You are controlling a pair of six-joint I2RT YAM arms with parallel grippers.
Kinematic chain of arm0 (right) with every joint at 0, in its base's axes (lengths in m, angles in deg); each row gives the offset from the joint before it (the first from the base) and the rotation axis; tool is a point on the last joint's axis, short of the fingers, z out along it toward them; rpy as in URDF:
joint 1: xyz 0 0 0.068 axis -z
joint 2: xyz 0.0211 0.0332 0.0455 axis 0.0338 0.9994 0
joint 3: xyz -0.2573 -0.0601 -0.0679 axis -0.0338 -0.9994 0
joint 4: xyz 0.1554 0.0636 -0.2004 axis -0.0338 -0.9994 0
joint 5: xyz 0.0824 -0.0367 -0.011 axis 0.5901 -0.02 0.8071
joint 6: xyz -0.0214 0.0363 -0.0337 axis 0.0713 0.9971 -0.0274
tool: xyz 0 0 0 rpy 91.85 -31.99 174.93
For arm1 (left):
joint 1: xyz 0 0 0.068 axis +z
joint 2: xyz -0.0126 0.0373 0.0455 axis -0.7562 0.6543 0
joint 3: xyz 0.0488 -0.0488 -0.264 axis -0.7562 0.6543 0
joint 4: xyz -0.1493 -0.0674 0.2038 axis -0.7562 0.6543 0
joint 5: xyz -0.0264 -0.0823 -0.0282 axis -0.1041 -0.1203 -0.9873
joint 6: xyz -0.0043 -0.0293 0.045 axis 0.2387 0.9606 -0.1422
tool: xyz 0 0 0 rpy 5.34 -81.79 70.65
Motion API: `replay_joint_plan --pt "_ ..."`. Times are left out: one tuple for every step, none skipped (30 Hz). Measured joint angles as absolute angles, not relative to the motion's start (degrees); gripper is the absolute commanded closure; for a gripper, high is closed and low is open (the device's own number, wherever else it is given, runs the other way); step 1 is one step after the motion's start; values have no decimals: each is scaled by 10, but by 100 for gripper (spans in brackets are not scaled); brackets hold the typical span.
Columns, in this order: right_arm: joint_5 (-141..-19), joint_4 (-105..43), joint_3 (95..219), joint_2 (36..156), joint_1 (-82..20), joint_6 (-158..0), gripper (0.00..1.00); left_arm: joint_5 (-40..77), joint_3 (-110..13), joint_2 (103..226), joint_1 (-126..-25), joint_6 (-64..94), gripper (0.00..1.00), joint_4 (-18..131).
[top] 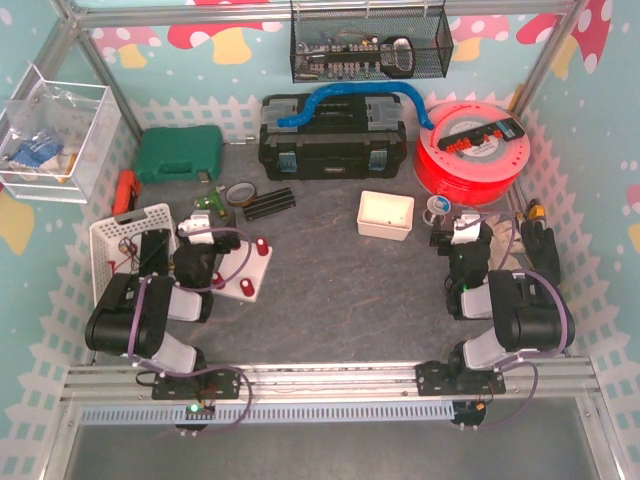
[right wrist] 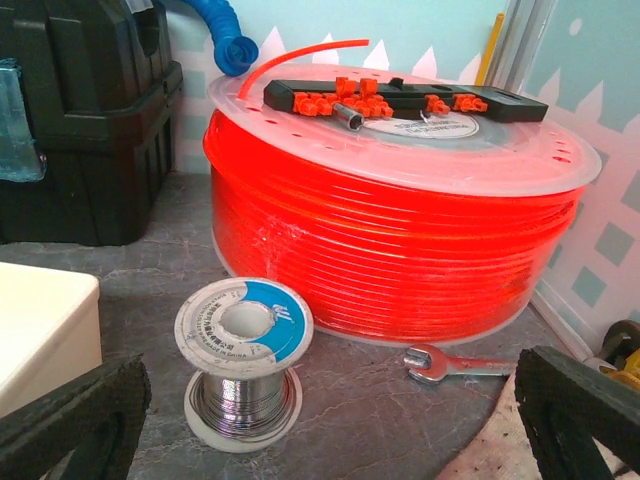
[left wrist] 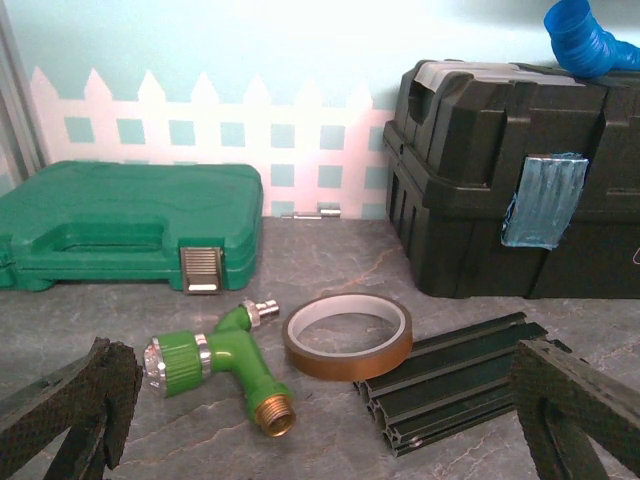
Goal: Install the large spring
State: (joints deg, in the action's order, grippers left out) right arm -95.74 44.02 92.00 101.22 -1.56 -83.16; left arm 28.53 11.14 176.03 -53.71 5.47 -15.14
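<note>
A white base board [top: 250, 272] with red posts [top: 262, 245] lies on the table just right of the left arm. I cannot make out a large spring in any view. My left gripper [top: 200, 236] is open and empty, well above the table beside the board; in the left wrist view [left wrist: 330, 410] its black fingers [left wrist: 90, 405] stand wide apart. My right gripper [top: 462, 232] is open and empty, and in the right wrist view [right wrist: 330, 420] it faces a solder spool [right wrist: 243, 370].
A white basket [top: 112, 232] with small parts stands at the left. A green nozzle [left wrist: 215, 365], tape roll [left wrist: 347, 335] and black extrusion [left wrist: 450, 380] lie ahead of the left gripper. Farther back are a green case [top: 178, 152], black toolbox [top: 332, 138] and orange filament reel [top: 475, 150]; a white box [top: 385, 214] is to the right of the extrusion. A wrench [right wrist: 450, 365] lies by the reel.
</note>
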Motion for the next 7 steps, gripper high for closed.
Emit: replay_joint_plan --pt "-959 440 920 1012 -16 -832 1 285 111 1760 -537 55 1 -151" --pt "-960 440 920 1012 -16 -832 1 285 111 1760 -537 55 1 -151" --pt "-960 440 920 1012 -16 -832 1 285 111 1760 -537 55 1 -151" --pt "-961 440 920 1012 -16 -832 1 285 111 1760 -537 55 1 -151" --pt "-962 440 920 1012 -16 -832 1 285 111 1760 -537 55 1 -151" --pt "-964 440 920 1012 -16 -832 1 285 111 1760 -537 55 1 -151" --pt "-964 440 920 1012 -16 -832 1 285 111 1760 -537 55 1 -151"
